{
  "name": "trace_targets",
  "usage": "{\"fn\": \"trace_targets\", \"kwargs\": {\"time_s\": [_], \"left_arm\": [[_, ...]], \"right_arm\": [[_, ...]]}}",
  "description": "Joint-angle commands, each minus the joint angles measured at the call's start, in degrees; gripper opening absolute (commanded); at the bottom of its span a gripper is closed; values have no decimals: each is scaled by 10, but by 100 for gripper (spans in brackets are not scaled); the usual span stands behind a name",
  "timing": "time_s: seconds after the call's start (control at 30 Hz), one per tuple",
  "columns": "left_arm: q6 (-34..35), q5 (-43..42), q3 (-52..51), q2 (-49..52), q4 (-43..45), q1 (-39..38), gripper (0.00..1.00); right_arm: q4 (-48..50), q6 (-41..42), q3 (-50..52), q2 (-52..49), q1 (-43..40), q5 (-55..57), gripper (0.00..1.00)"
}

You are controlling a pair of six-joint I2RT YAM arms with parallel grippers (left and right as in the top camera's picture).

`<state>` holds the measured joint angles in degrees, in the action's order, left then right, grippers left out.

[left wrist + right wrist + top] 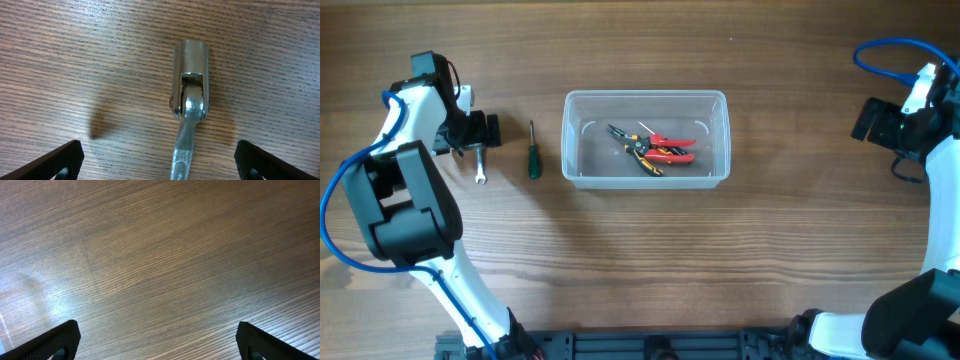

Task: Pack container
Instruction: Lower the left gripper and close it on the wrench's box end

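So, left black two-finger gripper (157, 152): wide open, empty, over silver socket-head steel wrench (188, 100) | drop straight, pinch thin shank at bottom centre (not the swivel head).

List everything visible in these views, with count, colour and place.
container: one, clear plastic, table centre.
pliers: apparently two pairs, one red-handled, one orange-and-black, inside the container.
screwdriver: one, green handle, on the table left of the container.
wrench: one, silver, socket head, left of the screwdriver.
table: one, brown wood grain.
left claw: one, black fingers, open, straddling the wrench.
right claw: one, black fingers, open, over bare table at far right.
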<state>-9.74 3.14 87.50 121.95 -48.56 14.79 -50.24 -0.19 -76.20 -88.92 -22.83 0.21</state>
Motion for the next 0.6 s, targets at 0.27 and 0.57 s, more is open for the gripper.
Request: {"fn": "trace_targets", "kwargs": {"time_s": [0.27, 0.57], "left_arm": [[12, -7, 6, 11, 3, 1, 100], [12, -7, 6, 27, 2, 1, 100]], "right_arm": [[1, 7, 1, 0, -2, -3, 100], [1, 8, 1, 0, -2, -3, 100]]}}
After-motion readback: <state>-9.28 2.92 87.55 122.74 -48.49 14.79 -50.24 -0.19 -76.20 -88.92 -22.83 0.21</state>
